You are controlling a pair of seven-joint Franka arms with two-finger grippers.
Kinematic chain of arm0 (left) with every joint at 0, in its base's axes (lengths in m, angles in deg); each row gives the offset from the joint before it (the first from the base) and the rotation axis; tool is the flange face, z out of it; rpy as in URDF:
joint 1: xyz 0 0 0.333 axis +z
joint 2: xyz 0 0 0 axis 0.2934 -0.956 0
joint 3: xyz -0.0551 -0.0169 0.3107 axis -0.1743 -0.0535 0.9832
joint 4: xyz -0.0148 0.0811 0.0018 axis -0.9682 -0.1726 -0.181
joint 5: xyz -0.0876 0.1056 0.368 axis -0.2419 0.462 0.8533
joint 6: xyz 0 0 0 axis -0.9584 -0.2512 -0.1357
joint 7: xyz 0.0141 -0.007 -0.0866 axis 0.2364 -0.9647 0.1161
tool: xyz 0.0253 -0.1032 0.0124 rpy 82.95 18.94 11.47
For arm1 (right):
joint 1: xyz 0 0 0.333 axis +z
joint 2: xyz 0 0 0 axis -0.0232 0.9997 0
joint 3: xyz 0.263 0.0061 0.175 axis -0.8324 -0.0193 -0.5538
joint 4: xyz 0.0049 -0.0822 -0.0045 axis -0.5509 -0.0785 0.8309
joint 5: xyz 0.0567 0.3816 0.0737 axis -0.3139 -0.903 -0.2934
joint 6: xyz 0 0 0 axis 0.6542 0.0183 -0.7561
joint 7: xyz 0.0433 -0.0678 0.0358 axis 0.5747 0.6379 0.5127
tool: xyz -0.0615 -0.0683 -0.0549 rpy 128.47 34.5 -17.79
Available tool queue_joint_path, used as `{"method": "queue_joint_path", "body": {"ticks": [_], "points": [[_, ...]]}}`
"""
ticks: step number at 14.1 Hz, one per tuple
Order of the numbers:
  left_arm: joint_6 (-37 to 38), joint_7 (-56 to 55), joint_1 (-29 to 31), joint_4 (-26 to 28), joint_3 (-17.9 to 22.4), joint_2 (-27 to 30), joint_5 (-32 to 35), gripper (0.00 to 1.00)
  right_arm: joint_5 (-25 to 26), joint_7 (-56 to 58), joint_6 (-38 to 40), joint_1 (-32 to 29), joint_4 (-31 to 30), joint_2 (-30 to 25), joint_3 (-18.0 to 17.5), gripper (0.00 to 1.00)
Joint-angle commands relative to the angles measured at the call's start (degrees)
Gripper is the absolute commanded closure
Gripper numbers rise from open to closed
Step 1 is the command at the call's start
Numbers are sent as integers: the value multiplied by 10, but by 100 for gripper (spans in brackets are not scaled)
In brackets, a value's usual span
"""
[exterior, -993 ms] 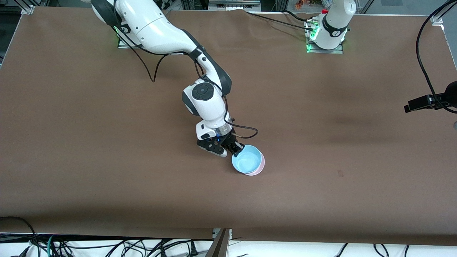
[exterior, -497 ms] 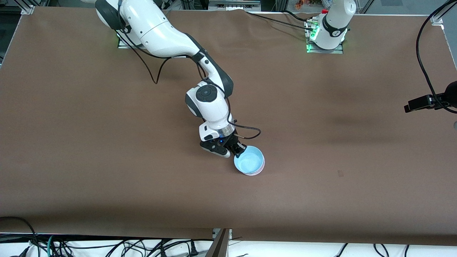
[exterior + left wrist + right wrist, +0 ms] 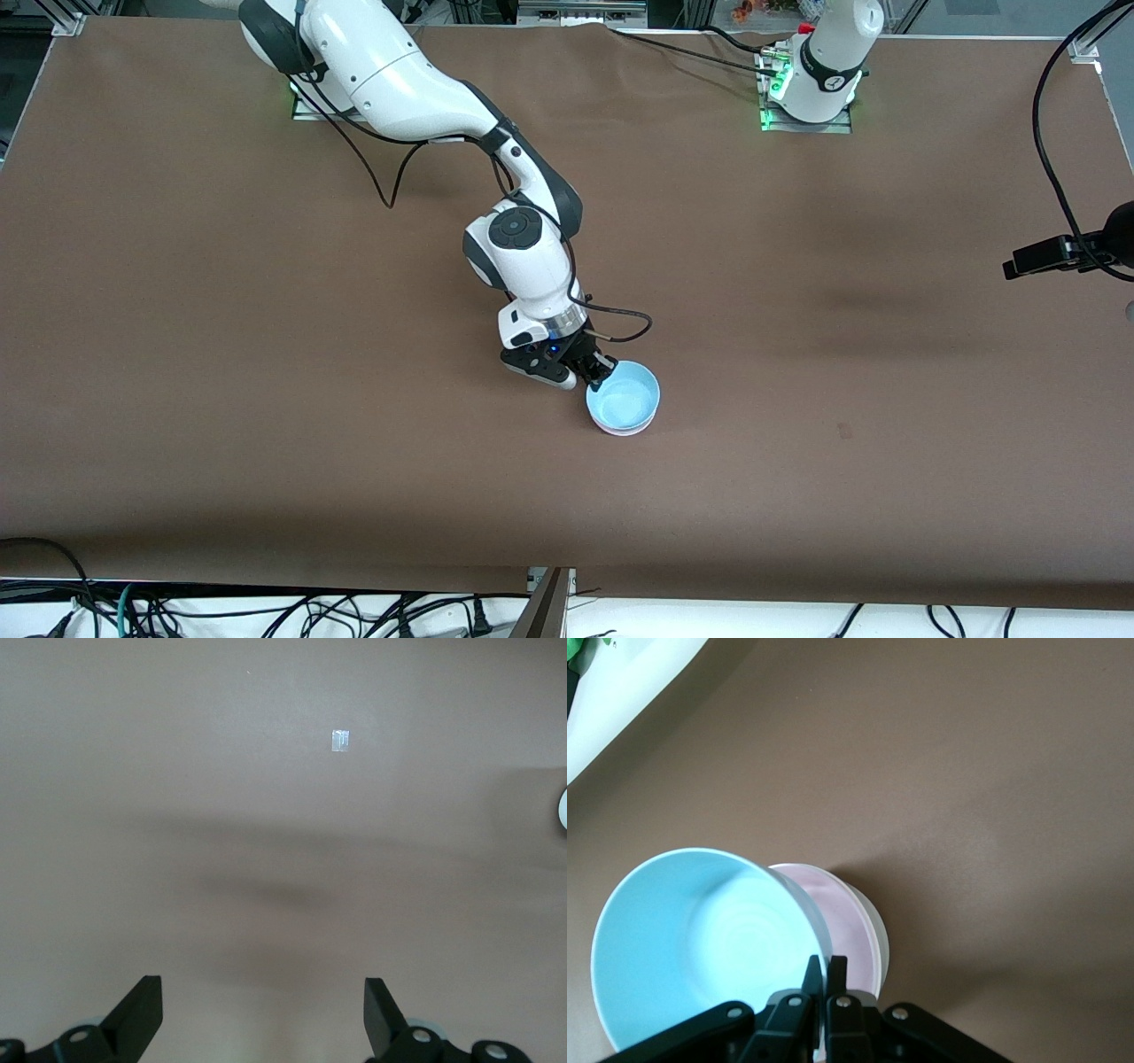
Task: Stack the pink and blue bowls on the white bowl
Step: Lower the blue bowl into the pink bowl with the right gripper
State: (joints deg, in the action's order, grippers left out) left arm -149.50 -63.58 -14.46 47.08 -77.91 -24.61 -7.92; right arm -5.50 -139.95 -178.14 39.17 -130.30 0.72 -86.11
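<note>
- Bowls first: the blue bowl (image 3: pixel 624 406) hangs tilted over the pink bowl (image 3: pixel 849 917), which sits nested in the white bowl (image 3: pixel 877 930) near the middle of the table (image 3: pixel 266 399).
- Right gripper (image 3: pixel 599 376) is pinched tight on the blue bowl's rim, 1 finger inside the wall and 1 outside, as the right wrist view shows plainly.
- Progress call: pink on white looks done, so 1 of 2 stacking steps is finished (my reading from how they lie).
- Blue is not yet seated; in the right wrist view its rim stands off to one side of the pink rim, and the 2 do not sit level.
- What's left, I'd say: centre the blue bowl over the pink, lower it until it settles, then let go of the rim.
- Left gripper (image 3: pixel 261 1014) waits with its fingers spread wide over bare table toward the left arm's end, holding nothing.
- Writing check: no brand, label or legible text on any bowl.
- Left wrist view shows 1 small pale square patch (image 3: pixel 340 741) on the table, with nothing readable on it.
</note>
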Motion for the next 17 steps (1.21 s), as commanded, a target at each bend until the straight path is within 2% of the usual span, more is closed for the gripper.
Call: {"method": "queue_joint_path", "body": {"ticks": [1, 8, 9, 11, 13, 17], "points": [[-1, 12, 1, -2, -1, 1, 10, 0, 12, -14, -26, 4, 28, 32, 7, 100], [-1, 12, 1, -2, -1, 1, 10, 0, 13, -10, -34, 5, 29, 37, 10, 100], [-1, 12, 2, -2, -1, 1, 10, 0, 13, -10, -33, 5, 29, 37, 10, 79], [-1, 12, 2, -2, -1, 1, 10, 0, 13, -10, -33, 5, 29, 37, 10, 51], [-1, 12, 2, -2, -1, 1, 10, 0, 12, -10, -33, 4, 29, 36, 10, 44], [-1, 12, 2, -2, -1, 1, 10, 0, 12, -4, -26, 0, 32, 30, 15, 43]]}}
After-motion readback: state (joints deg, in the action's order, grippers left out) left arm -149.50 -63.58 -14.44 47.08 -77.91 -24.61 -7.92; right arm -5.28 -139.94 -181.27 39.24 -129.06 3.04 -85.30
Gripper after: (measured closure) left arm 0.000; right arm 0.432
